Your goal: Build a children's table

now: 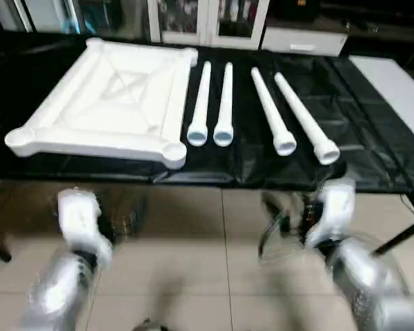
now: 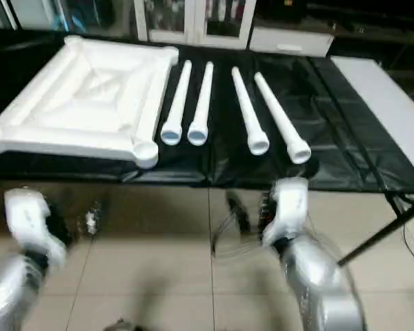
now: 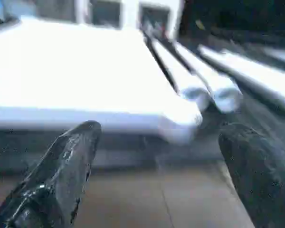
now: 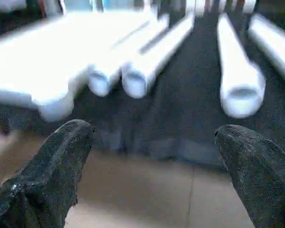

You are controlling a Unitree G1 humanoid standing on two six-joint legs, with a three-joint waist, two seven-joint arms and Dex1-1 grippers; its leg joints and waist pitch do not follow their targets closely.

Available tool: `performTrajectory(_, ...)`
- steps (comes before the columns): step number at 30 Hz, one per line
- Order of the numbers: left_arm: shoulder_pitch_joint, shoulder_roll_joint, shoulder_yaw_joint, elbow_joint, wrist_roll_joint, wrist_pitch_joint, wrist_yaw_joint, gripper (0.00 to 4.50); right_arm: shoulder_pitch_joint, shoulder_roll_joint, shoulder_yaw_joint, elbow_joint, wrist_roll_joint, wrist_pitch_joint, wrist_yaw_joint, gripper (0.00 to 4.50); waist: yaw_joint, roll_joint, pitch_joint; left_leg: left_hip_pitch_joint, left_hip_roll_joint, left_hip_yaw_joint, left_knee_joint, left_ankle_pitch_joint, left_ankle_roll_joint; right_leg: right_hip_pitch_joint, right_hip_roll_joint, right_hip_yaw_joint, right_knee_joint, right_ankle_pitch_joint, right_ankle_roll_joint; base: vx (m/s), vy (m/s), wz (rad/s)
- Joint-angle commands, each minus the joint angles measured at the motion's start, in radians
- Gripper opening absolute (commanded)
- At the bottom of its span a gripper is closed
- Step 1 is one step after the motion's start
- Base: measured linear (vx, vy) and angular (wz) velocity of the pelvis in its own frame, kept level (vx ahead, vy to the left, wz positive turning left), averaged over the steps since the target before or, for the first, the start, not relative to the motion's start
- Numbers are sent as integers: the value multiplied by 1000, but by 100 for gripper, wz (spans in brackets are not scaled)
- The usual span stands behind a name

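Nothing assembled yet: white plastic rectangular tabletop point(image 1: 110, 103) lies underside up on black-covered surface point(image 1: 372, 138), four tapered white tube legs point(image 1: 224, 103) loose beside it. Left gripper point(image 3: 156, 175) and right gripper point(image 4: 147, 175) gape wide, empty.

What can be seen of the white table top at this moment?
The table top is a white, plastic-looking rectangle lying flat and upside down on the black-covered work table, at its left. Its ribbed, X-braced underside faces up, with round sockets at the corners, all empty. Four legs lie beside it to the right; the nearest leg lies close alongside. Nothing grips it.
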Motion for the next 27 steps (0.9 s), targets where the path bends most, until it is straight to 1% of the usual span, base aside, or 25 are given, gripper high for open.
performTrajectory(1,-67,-13,17,26,15,73,64,445,-50,18,-41,8,1,33,-70,450,-7,12,-46,22,47,-30,-85,-214,-66,11,-37,32,-59,-99,-77,0,0,0)
performTrajectory(2,-133,-5,8,70,42,80,72,445,-96,63,-74,56,17,-42,-120,450,-5,6,-51,17,44,-31,-80,-164,-63,20,-38,29,-54,-48,-76,0,0,0)
performTrajectory(3,-141,-4,6,77,50,78,74,445,-101,68,-78,64,15,-59,-127,450,-4,8,-49,15,43,-28,-81,-156,-60,15,-40,30,-55,-44,-73,0,0,0)
performTrajectory(4,-168,0,-1,105,74,67,85,445,-114,73,-80,92,-25,-110,-156,450,-4,10,-55,19,41,-29,-75,-135,-64,19,-38,28,-49,-16,-76,0,0,0)
performTrajectory(5,-171,1,-2,108,77,66,86,445,-115,74,-81,95,-30,-115,-159,450,-2,10,-57,16,42,-30,-74,-111,-67,22,-38,27,-46,14,-76,0,0,0)
performTrajectory(6,-207,11,-34,143,120,43,99,445,-150,68,-82,145,-30,-109,-149,450,-2,11,-61,19,39,-29,-68,-68,-67,25,-33,25,-39,92,-81,0,0,0)
performTrajectory(7,-216,14,-44,153,124,41,95,445,-162,64,-81,159,-37,-105,-149,450,-3,10,-63,18,35,-29,-65,-51,-59,27,-30,24,-36,127,-82,0,0,0)
performTrajectory(8,-230,16,-70,157,142,39,98,445,-201,46,-65,197,-72,-83,-159,450,-1,17,-71,19,32,-29,-57,12,-49,32,-29,22,-26,214,-95,0,0,0)
performTrajectory(9,-228,12,-68,146,126,61,92,445,-211,30,-44,208,-104,-75,-161,450,-3,15,-72,18,31,-28,-52,47,-49,34,-26,20,-22,255,-111,0,0,0)
performTrajectory(10,-228,12,-68,146,126,61,92,445,-211,30,-44,208,-104,-75,-161,450,-1,13,-72,18,30,-25,-51,53,-45,34,-25,20,-23,265,-115,0,0,0)
performTrajectory(11,-225,11,-69,133,132,69,97,445,-217,25,-37,220,-120,-76,-168,450,0,15,-71,17,30,-24,-50,54,-42,34,-27,22,-21,271,-121,0,0,0)
performTrajectory(13,-210,12,-76,108,146,80,104,445,-209,19,-21,235,-138,-80,-170,450,0,14,-69,15,34,-24,-53,5,-32,37,-32,22,-26,215,-135,0,0,0)
performTrajectory(14,-198,10,-80,96,149,84,105,445,-194,20,-16,233,-134,-85,-164,450,1,14,-68,16,36,-24,-54,-9,-30,36,-33,23,-28,197,-138,0,0,0)
performTrajectory(15,-183,7,-87,85,160,81,108,445,-174,25,-14,227,-124,-87,-158,450,1,16,-66,15,38,-24,-56,-39,-28,37,-37,24,-29,169,-141,0,0,0)
performTrajectory(16,-183,7,-87,85,160,81,108,445,-174,25,-14,227,-124,-87,-158,450,1,14,-63,14,41,-25,-59,-63,-24,37,-38,25,-32,140,-140,0,0,0)
performTrajectory(17,-179,4,-90,83,160,83,109,445,-169,25,-13,229,-122,-89,-154,450,1,14,-64,14,41,-26,-60,-72,-24,37,-38,24,-33,125,-140,0,0,0)
performTrajectory(18,-174,1,-92,79,157,90,108,445,-163,22,-9,229,-124,-90,-148,450,1,16,-64,17,42,-27,-60,-85,-25,34,-36,24,-34,102,-140,0,0,0)
performTrajectory(19,-169,0,-96,73,158,94,109,445,-153,13,2,226,-137,-94,-141,450,1,14,-61,16,43,-27,-62,-104,-27,33,-37,23,-37,67,-140,0,0,0)
performTrajectory(20,-166,-1,-99,70,160,94,110,445,-149,8,9,225,-149,-96,-139,450,0,16,-59,17,45,-28,-64,-128,-35,30,-37,23,-40,29,-137,0,0,0)
performTrajectory(21,-166,-1,-101,69,161,94,112,445,-146,8,9,221,-148,-94,-135,450,-2,11,-57,16,45,-28,-65,-143,-39,29,-37,24,-42,6,-134,0,0,0)
performTrajectory(22,-166,-1,-100,67,164,96,113,445,-144,10,9,216,-147,-96,-131,450,-3,13,-55,16,45,-28,-67,-177,-44,26,-38,25,-45,-41,-128,0,0,0)
performTrajectory(24,-167,-3,-96,62,171,103,116,445,-141,10,8,210,-141,-99,-126,450,-4,13,-55,17,45,-30,-68,-212,-50,25,-40,27,-50,-93,-115,0,0,0)
performTrajectory(25,-167,-3,-96,62,171,103,116,445,-141,10,8,210,-141,-99,-126,450,-5,11,-54,16,45,-30,-68,-217,-49,23,-40,27,-51,-104,-112,0,0,0)
performTrajectory(26,-169,0,-96,62,174,101,115,445,-140,6,8,209,-141,-102,-122,450,-4,12,-53,18,45,-31,-70,-244,-52,22,-41,27,-54,-146,-103,0,0,0)
performTrajectory(27,-173,3,-97,63,178,99,112,445,-139,1,7,207,-142,-105,-119,450,-2,18,-50,1,38,-55,-89,-322,-6,45,-59,0,-60,-238,-88,0,0,0)
